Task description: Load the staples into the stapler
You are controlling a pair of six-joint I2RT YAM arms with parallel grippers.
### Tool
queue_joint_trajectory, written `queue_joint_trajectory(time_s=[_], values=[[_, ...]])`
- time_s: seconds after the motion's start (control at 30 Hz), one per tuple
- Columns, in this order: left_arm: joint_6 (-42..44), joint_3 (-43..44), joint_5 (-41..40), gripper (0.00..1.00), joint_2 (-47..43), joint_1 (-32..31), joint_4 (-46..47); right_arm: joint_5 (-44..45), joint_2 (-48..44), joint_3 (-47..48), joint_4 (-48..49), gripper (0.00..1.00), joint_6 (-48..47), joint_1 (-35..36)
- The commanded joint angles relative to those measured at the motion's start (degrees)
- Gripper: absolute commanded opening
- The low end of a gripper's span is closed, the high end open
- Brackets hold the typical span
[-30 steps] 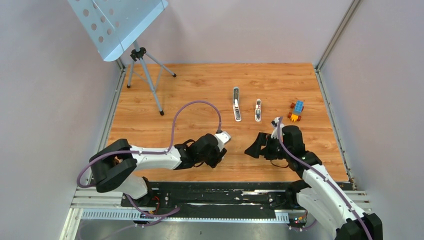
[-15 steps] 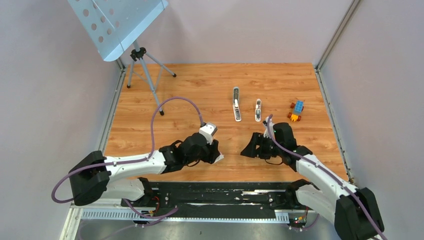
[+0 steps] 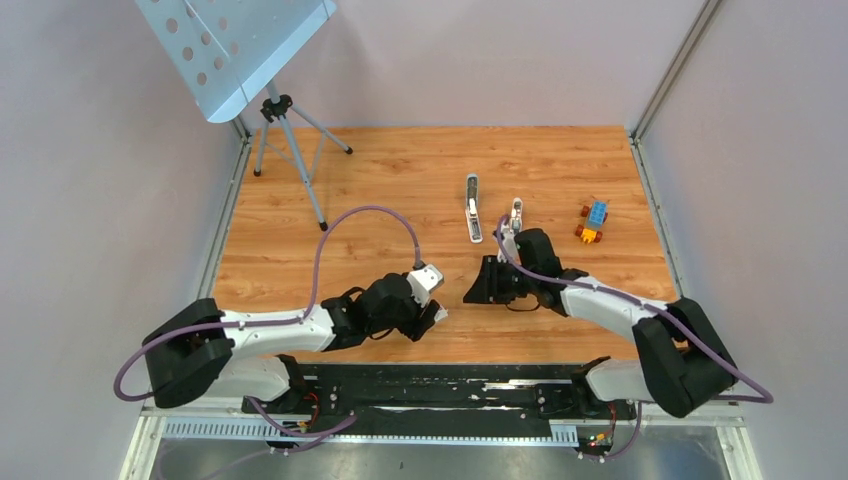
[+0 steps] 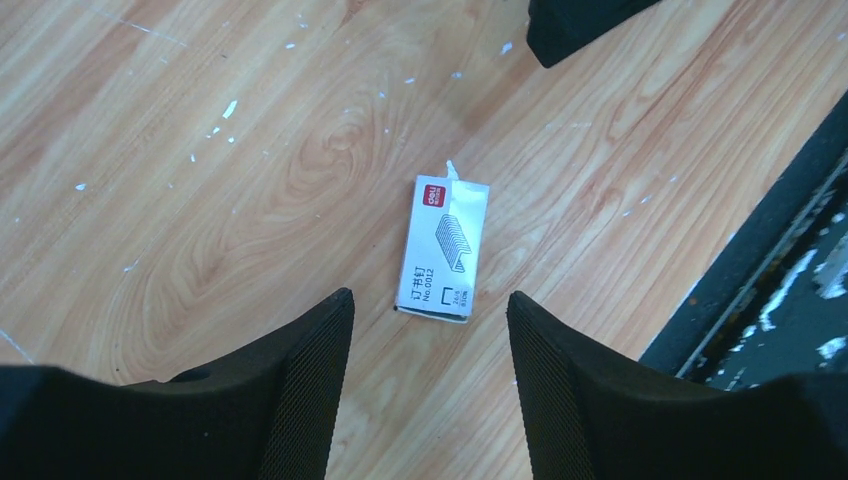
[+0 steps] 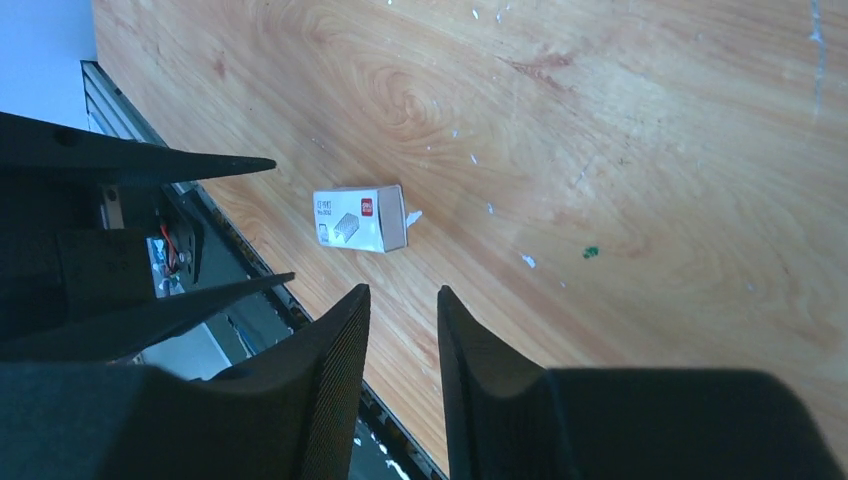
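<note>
The left gripper [image 4: 430,300] is roughly half open and holds nothing; a small white staple box [image 4: 443,250] lies flat on the wooden table [image 3: 400,170], in line with the gap between its fingers. The right gripper [image 5: 402,295], its fingers drawn to a narrow empty gap, points at the same box from the other side. The stapler [image 3: 473,210] lies well apart, farther back on the table.

Wooden table [image 3: 400,170] with stapler [image 3: 473,208], white box [image 4: 443,250], toy-brick block [image 3: 592,220], tripod [image 3: 276,104]
</note>
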Motion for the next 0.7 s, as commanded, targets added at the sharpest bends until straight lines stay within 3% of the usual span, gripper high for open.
queue_joint_trajectory(time_s=[0.0, 0.27, 0.67], values=[[7.3, 2.2, 2.0, 0.62, 4.4, 0.2, 2.2, -4.8, 4.8, 2.9, 4.1, 0.34, -0.2, 0.9], [9.0, 4.1, 4.1, 0.62, 9.8, 0.2, 3.9, -9.0, 11.5, 5.0, 7.3, 0.34, -0.2, 1.3], [9.5, 5.0, 5.4, 0.53, 14.3, 0.2, 5.9, -14.4, 19.2, 5.4, 14.2, 0.32, 1.6, 2.2]])
